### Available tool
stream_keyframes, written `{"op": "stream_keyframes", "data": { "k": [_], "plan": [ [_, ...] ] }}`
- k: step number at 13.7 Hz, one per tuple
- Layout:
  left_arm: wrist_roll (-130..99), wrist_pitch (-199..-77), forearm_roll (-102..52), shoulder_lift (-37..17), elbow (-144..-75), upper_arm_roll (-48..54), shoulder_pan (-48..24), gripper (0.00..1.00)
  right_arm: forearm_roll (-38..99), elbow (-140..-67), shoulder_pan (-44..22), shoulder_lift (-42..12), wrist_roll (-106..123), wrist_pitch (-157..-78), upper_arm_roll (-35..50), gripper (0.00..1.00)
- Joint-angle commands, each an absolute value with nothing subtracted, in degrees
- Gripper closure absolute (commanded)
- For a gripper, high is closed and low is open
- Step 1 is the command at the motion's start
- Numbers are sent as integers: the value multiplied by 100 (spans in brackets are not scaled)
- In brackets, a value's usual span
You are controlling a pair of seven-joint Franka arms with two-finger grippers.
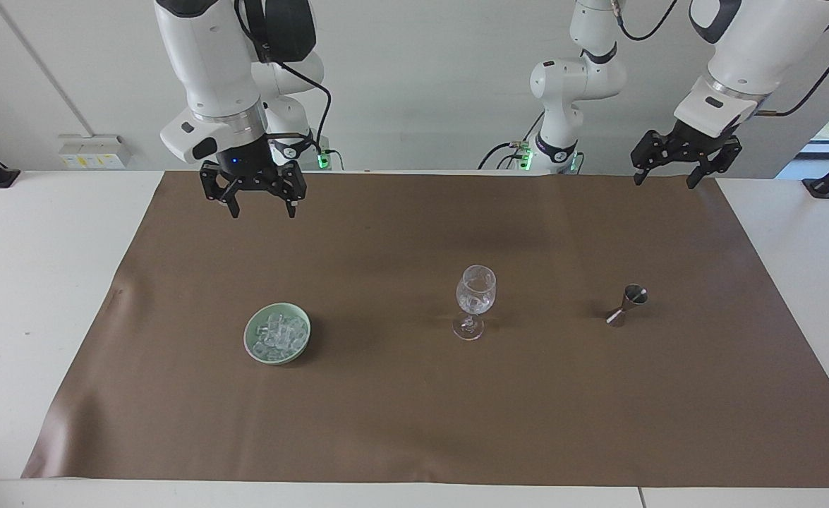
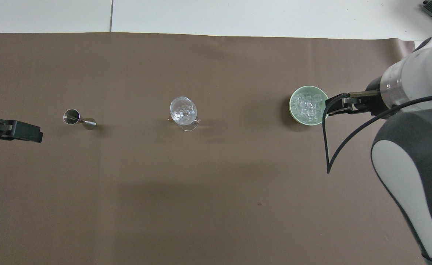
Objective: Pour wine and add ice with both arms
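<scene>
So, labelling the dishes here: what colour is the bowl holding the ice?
Pale green bowl, clearest in the overhead view.

White arms (image 1: pixel 206 49), black cables, seemingly.

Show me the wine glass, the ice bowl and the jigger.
wine glass (image 1: pixel 475 289), facing view, on its bowl
green bowl (image 1: pixel 250 337), facing view, on its rim
jigger (image 1: pixel 628 301), facing view, on its upper cone
</scene>
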State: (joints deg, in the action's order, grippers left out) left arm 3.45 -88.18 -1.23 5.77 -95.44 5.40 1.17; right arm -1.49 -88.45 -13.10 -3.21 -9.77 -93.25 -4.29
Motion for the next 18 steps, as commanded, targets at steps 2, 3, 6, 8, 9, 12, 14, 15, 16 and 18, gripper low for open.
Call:
{"op": "stream_keyframes", "data": {
  "k": [2, 3, 6, 8, 9, 12, 14, 15, 16, 18],
  "plan": [
    [387, -8807, -35, 738, -9677, 466, 97, 0, -88, -8991, -275, -1, 478, -8825, -360, 0],
    [378, -8815, -35, 738, -9668, 466, 97, 0, -88, -8983, -72, 35, 762, -8729, -360, 0],
    [378, -8947, -140, 712, -9650, 457, 123, 0, -88, -8982, 281, 88, 1133, -8447, -369, 0],
    [404, -8974, -211, 712, -9642, 457, 123, 0, -88, -8982, 395, 97, 1318, -8324, -360, 0],
    [404, -8974, -211, 712, -9633, 457, 123, 0, -97, -8965, 404, 105, 1336, -8315, -360, 0],
    [352, -8965, -211, 721, -9519, 466, 123, 0, -97, -8921, 413, 140, 1432, -8201, -360, 0],
    [352, -8956, -211, 729, -9466, 466, 123, 0, -97, -8886, 396, 211, 1441, -8034, -308, 0],
    [352, -8956, -211, 729, -9466, 466, 123, 0, -97, -8886, 396, 254, 1433, -7998, -290, 0],
    [343, -8956, -211, 729, -9466, 466, 123, 0, -97, -8886, 396, 264, 1433, -7981, -281, 0],
    [343, -8947, -211, 721, -9466, 457, 123, 0, -97, -8886, 387, 299, 1415, -8024, -272, 0]
  ]
}}
